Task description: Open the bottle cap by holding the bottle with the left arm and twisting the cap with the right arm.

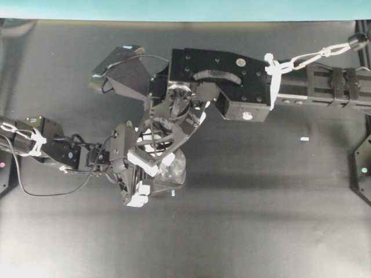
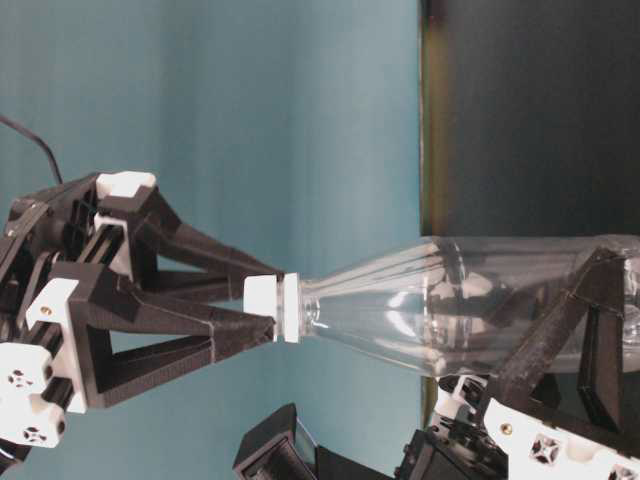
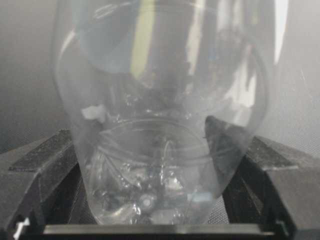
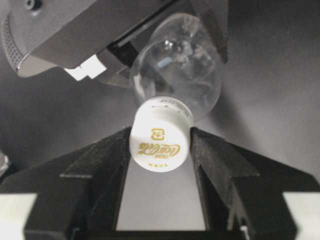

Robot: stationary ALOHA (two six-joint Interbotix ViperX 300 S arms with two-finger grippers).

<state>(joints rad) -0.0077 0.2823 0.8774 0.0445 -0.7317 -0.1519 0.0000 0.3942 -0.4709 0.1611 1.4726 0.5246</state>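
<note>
The clear bottle [image 2: 480, 300] is held off the dark table, its round body [image 3: 160, 125] filling the gap between the fingers of my left gripper [image 3: 160, 165], which is shut on it. From overhead, the left gripper [image 1: 156, 179] reaches in from the left and the bottle [image 1: 174, 168] shows just past it. The white bottle cap [image 4: 160, 142] with gold lettering sits between the black fingers of my right gripper [image 4: 160, 150], both touching its sides. The table-level view shows the right gripper [image 2: 265, 305] pinching the cap [image 2: 270, 307] from two sides.
The right arm's boxy housing [image 1: 232, 81] spans the upper middle of the overhead view. A small white scrap [image 1: 304, 139] lies on the dark table to the right. Black frame parts [image 1: 362, 168] stand at the right edge.
</note>
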